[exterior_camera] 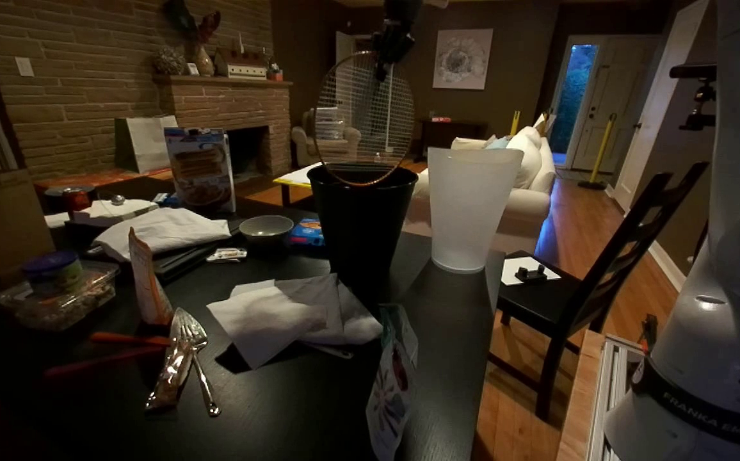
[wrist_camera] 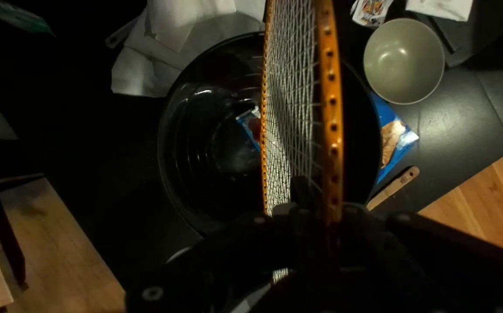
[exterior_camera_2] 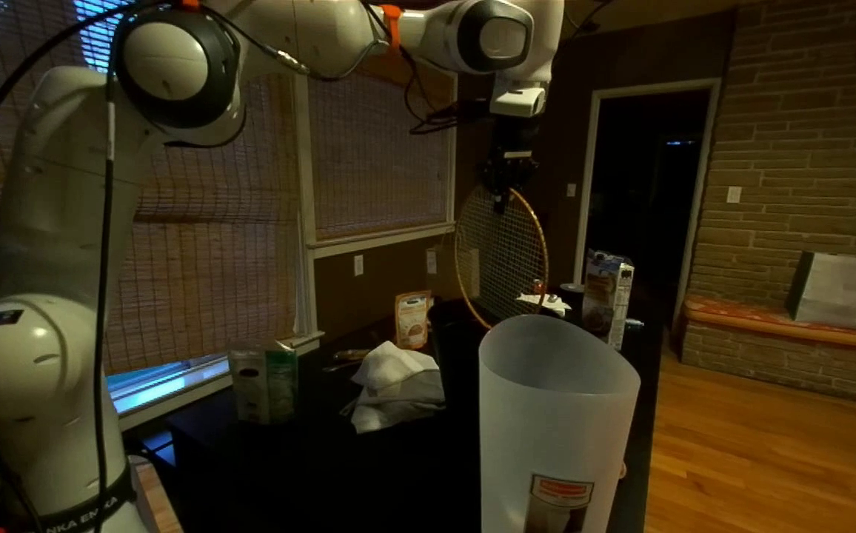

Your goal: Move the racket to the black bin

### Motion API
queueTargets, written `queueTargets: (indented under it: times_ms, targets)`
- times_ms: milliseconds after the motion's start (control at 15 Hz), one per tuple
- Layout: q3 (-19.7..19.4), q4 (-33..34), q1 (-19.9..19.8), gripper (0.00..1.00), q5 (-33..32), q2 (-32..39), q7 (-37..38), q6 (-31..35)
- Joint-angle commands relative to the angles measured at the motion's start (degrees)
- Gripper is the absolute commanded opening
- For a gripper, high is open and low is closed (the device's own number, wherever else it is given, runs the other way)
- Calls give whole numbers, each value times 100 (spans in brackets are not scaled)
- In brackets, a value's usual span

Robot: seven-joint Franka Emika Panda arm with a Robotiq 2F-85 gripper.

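Note:
The racket, with an orange frame and pale strings, shows in both exterior views [exterior_camera: 347,121] [exterior_camera_2: 500,259] and in the wrist view [wrist_camera: 332,100]. My gripper [exterior_camera: 383,67] is shut on the racket's upper edge; it also shows in an exterior view [exterior_camera_2: 500,201] and in the wrist view [wrist_camera: 321,211]. The racket head hangs roughly upright over the black bin [exterior_camera: 360,224], its lower edge at about rim height. The bin also shows in an exterior view [exterior_camera_2: 461,363], partly behind the whitish bin, and from above in the wrist view [wrist_camera: 190,143]. The racket's handle is not visible.
A whitish translucent bin [exterior_camera: 472,211] [exterior_camera_2: 557,437] stands beside the black bin. White crumpled paper or cloth [exterior_camera: 293,314], a bowl [exterior_camera: 266,229] and a blue packet [exterior_camera: 308,232] lie around it. A tall food box [exterior_camera: 200,169] stands farther back. A small packet [wrist_camera: 249,124] lies inside the bin.

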Motion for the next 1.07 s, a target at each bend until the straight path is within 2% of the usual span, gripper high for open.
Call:
queueTargets:
  times_ms: [0,333,600,867,933,1000]
  targets:
    - [-12,-552,403,36,-881,-348,-144,468]
    - [-47,-479,591,70,-1382,-732,-119,796]
    - [-81,-402,576,98,-1649,-1410,-248,1048]
    - [109,-807,674,100,-1520,-2262,-1222,973]
    - [171,-1023,715,100,-1535,-2471,-1283,1131]
    - [70,-412,610,100,-1501,-1966,-1042,899]
